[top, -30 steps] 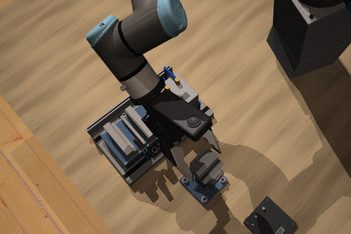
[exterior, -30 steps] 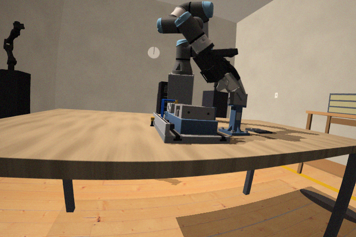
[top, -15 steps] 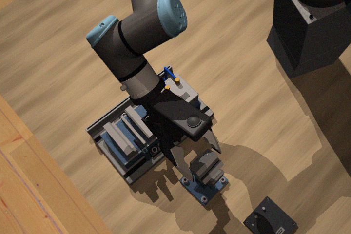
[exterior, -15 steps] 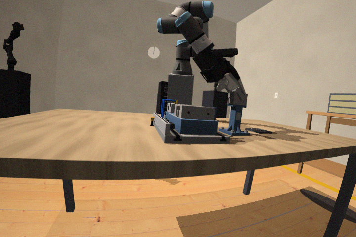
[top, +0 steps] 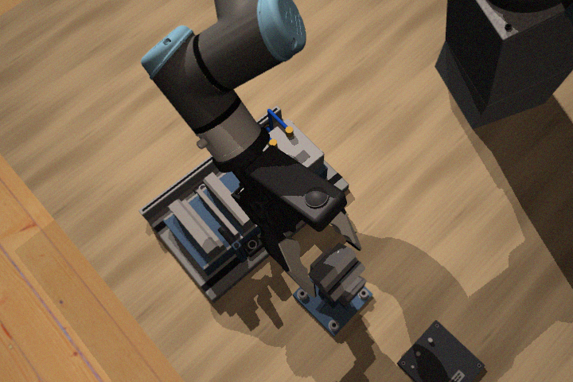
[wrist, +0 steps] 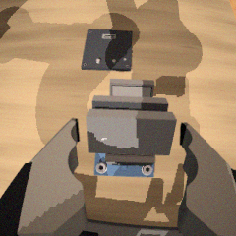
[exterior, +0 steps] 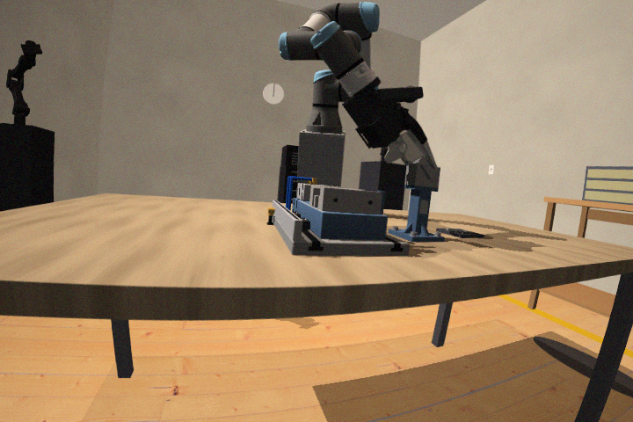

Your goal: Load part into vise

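The part, a grey block, lies tilted in the V-block on its blue stand. A groove shows along its far side in the wrist view; I cannot tell for certain that it is the milled slot. My gripper is partly open, with one finger beyond each end of the part and a visible gap at both ends. The open vise shows its fixed jaw and the cylinder-side jaw, partly hidden by the gripper. The work stop cannot be made out clearly.
The dark infeed plate with small pins bears no part. The air cylinder with yellow fittings and a blue hose stands behind the gripper. The stand's bolted blue base is beside the vise's rail frame.
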Tool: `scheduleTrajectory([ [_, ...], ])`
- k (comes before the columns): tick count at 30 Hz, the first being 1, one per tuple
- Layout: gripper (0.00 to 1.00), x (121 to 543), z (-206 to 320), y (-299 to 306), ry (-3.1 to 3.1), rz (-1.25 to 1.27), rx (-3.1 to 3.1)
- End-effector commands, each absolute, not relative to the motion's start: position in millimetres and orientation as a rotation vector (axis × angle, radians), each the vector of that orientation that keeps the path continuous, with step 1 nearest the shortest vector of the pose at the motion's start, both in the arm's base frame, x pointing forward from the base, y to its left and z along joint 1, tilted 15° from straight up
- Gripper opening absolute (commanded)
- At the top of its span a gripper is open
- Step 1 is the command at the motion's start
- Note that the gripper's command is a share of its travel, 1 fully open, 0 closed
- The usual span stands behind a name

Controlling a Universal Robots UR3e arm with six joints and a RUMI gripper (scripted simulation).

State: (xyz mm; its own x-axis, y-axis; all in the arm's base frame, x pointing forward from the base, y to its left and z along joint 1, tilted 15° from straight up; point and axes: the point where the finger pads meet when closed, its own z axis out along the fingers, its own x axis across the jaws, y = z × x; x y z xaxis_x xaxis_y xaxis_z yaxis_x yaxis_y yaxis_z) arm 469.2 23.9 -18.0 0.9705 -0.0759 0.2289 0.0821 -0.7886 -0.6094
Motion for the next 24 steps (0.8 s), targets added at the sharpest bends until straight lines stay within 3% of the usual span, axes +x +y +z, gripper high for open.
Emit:
scheduleTrajectory([
  [1, 0.51, 469.7, -18.6, 23.5, -0.006, -0.321, -2.46],
  [24, 0.51, 469.6, -19.9, 23.6, 0.001, -0.324, -2.503],
])
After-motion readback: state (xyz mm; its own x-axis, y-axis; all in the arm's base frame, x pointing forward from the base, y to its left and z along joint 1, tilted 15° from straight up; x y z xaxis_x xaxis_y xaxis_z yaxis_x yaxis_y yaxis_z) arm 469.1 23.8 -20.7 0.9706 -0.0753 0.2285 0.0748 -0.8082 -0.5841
